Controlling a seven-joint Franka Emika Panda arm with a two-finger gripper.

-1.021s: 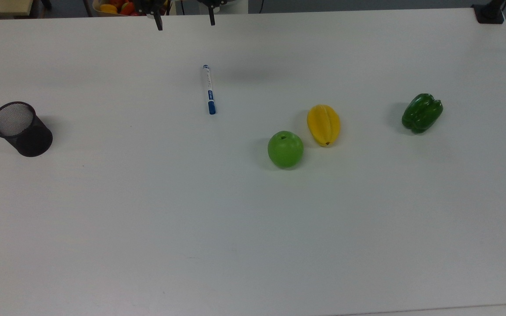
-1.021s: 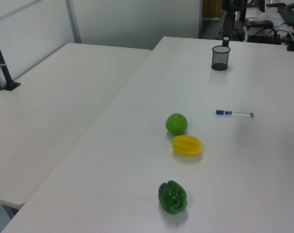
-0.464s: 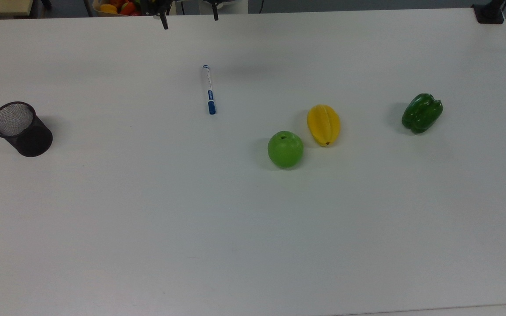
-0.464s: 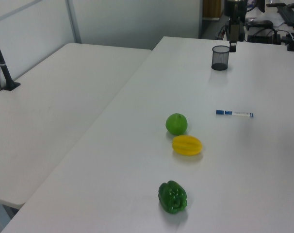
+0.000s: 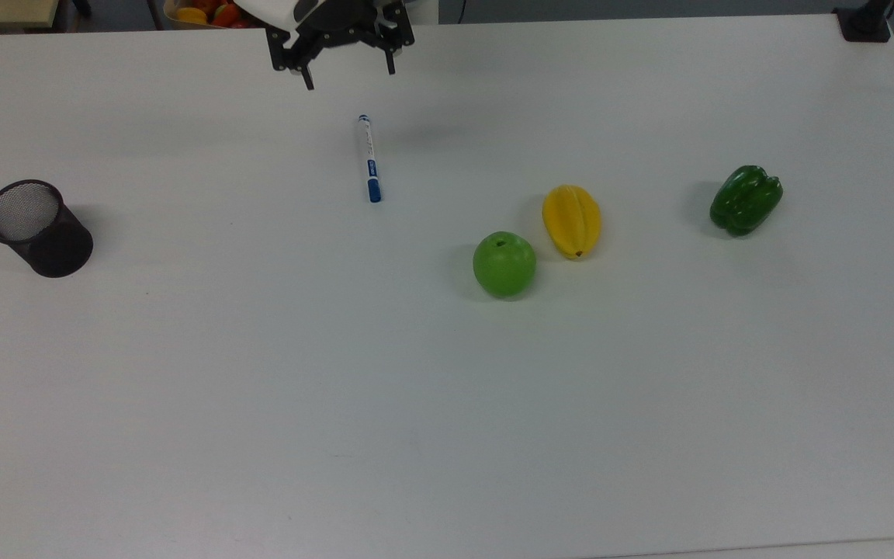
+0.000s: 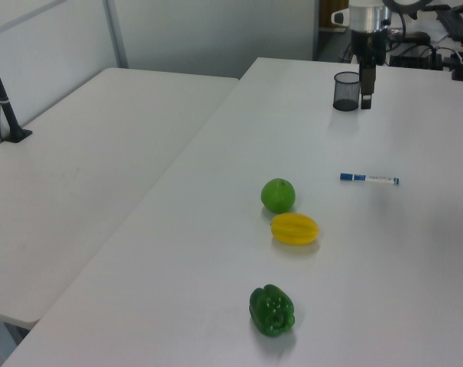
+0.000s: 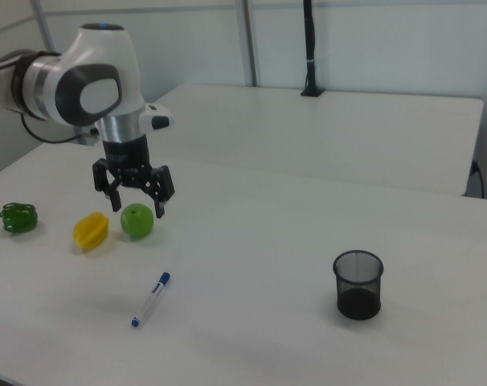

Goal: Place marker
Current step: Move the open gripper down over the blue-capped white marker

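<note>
The marker is a slim white pen with a blue cap, lying flat on the white table, also seen as the marker and the marker. My gripper hangs open and empty in the air, just beyond the marker's small blue end toward the top view's upper edge. In the right view the gripper hovers well above the table with fingers spread wide. The left view shows the gripper edge-on beside the mesh cup.
A black mesh cup stands upright at the top view's left. A green apple, a yellow starfruit and a green pepper lie to the marker's right. A bin of toy fruit sits beyond the table's far edge.
The gripper has come down and in from the top view's upper edge toward the marker, with its body now showing. It stays open. The marker and fruit have not moved.
</note>
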